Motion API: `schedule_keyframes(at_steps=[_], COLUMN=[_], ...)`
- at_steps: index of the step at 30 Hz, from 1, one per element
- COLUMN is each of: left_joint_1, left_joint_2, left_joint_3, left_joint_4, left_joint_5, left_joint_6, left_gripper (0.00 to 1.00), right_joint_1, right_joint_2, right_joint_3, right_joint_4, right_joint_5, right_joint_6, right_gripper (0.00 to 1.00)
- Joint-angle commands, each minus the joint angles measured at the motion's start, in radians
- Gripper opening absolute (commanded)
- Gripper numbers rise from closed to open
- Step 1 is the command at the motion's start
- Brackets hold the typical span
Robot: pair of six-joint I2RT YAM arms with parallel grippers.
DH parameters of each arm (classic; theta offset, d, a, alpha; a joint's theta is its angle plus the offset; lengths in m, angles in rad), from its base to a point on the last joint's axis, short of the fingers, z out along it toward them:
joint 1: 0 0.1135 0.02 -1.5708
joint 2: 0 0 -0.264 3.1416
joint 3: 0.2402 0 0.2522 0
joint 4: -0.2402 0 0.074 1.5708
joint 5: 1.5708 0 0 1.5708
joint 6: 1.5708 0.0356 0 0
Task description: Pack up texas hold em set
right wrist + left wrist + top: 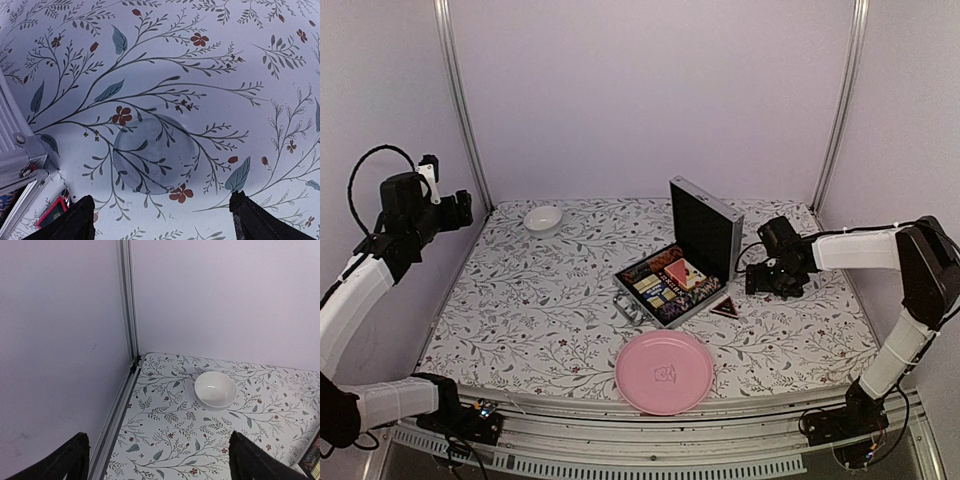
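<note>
Loose pieces are judged outstanding; the case is left open mid-table. Both left gripper and right gripper are released, empty. The clear disc beneath the right one must be pinched next.

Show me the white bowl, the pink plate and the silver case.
white bowl (215, 389): left wrist view, its bare inside.
pink plate (642, 362): top view, bare face.
silver case (704, 228): top view, raised lid.

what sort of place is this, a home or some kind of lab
Most likely a robot test booth in a lab, not a home. Plain walls joined by metal posts box in a cloth-covered table, and two robot arms are mounted at its near edge.
</note>
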State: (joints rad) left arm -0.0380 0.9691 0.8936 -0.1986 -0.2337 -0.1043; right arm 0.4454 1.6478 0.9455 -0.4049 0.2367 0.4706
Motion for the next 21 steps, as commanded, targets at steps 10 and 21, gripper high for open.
schedule_keyframes(at_steps=[10, 21], left_joint_1=[0.007, 0.007], left_joint_2=[0.002, 0.005], left_joint_3=[-0.002, -0.002], left_joint_4=[0.017, 0.016], left_joint_5=[0.02, 0.021], left_joint_6=[0.014, 0.013], left_gripper=[0.97, 0.97], right_joint_1=[-0.023, -0.041], right_joint_2=[0.184, 0.224], right_joint_3=[0.122, 0.122], right_joint_4=[0.051, 0.058], right_joint_5=[0.009, 0.023], right_joint_6=[-0.037, -0.042], right_gripper=[0.95, 0.9])
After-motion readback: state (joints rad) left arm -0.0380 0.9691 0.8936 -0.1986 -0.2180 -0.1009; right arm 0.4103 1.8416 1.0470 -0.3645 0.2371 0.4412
